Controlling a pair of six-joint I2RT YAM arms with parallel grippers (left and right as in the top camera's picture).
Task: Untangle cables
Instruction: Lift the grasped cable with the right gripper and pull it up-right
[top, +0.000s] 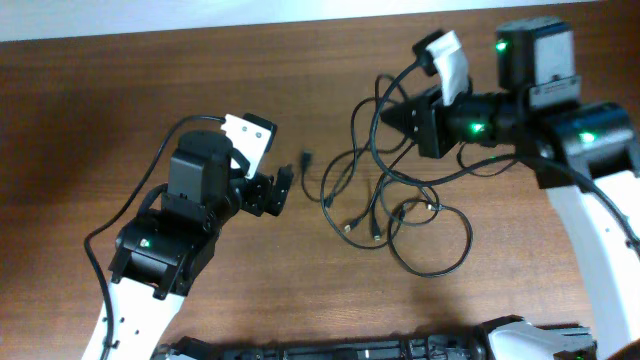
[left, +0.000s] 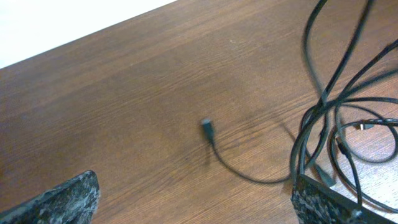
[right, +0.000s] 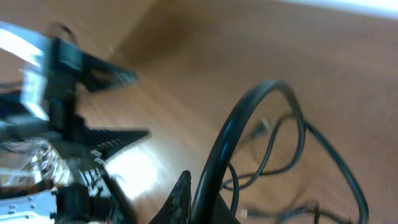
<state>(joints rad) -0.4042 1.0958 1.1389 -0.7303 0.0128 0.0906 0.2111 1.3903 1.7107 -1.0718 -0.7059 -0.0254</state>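
Note:
The cables (top: 385, 175) lie as a loose tangle of thin black loops in the middle of the table. One plug end (top: 306, 158) trails out to the left. My right gripper (top: 388, 117) is above the tangle's top edge, shut on a cable strand (right: 214, 168) that arches up from between its fingers (right: 180, 198). My left gripper (top: 288, 189) stands open just left of the tangle, high over the wood. In the left wrist view the plug end (left: 206, 127) lies ahead of the open fingers (left: 68, 199), with nothing between them. The tangle (left: 323, 118) is at the right.
Brown wooden table (top: 120, 100) all round. Thicker black wires run along both arms. The left arm's gripper shows blurred at the left of the right wrist view (right: 68, 124). The table's far edge meets a white surface (left: 50, 25).

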